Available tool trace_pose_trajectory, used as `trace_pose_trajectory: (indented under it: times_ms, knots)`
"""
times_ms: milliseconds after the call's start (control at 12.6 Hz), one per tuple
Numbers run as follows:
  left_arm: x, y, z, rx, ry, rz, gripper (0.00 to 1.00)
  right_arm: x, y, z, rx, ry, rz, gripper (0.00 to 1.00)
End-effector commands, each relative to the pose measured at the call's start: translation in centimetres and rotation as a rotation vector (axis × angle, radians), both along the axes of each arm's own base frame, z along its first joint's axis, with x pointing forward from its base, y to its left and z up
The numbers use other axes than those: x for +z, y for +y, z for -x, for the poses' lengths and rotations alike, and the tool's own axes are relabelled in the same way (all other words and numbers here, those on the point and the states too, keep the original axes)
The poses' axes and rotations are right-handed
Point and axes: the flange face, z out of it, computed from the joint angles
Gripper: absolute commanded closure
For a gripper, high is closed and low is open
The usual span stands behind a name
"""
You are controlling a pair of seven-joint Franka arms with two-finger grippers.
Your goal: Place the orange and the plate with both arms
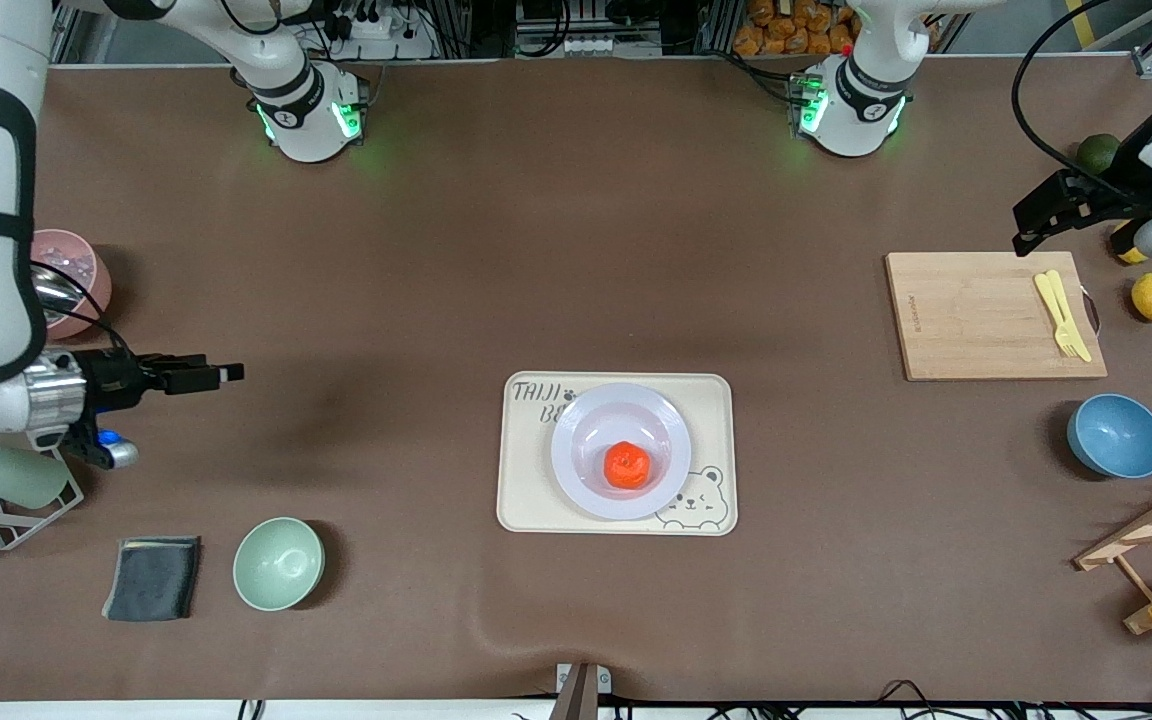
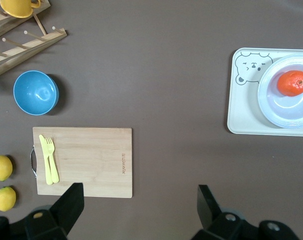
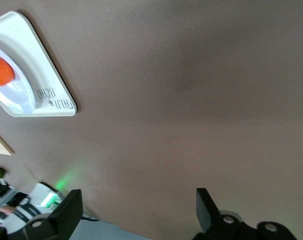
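The orange [image 1: 627, 465] sits in the well of the plate [image 1: 576, 430], on its side nearer the front camera, and the plate rests on the bear-printed tray [image 1: 716, 400] at mid-surface. Both things look placed already. Toward the right arm's end, the right gripper [image 1: 226, 374] hangs over bare surface, its fingers spread wide and empty. The left gripper [image 1: 1021, 235], likewise spread and empty, hangs over the cutting board's [image 1: 976, 320] farther edge. By my judgement the right gripper lies slightly closer to the tray.
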Motion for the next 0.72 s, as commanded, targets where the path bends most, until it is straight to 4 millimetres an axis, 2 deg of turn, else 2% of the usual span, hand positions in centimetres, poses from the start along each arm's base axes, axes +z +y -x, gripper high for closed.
trace_pose_trajectory:
  times_ms: [0, 159, 397, 556, 636]
  knots:
    - [0.2, 0.7, 0.9, 0.011, 0.003, -0.011, 0.00, 3.5, 0.7, 1.1, 0.074, -0.030, 0.078, 0.00]
    - [0.2, 0.7, 1.1, 0.011, 0.001, -0.011, 0.00, 6.9, 0.2, 2.1, 0.051, -0.058, 0.104, 0.00]
    - [0.1, 0.8, 0.9, 0.013, -0.009, -0.003, 0.00, 12.8, -0.4, 4.3, 0.098, -0.110, 0.249, 0.00]
    - [0.0, 0.6, 1.2, 0.012, -0.005, 0.021, 0.00, 15.8, -0.4, 5.4, 0.133, -0.154, 0.329, 0.00]
    - [0.0, 0.6, 1.3, 0.013, -0.006, 0.022, 0.00, 16.6, -0.4, 5.8, 0.133, -0.163, 0.334, 0.00]
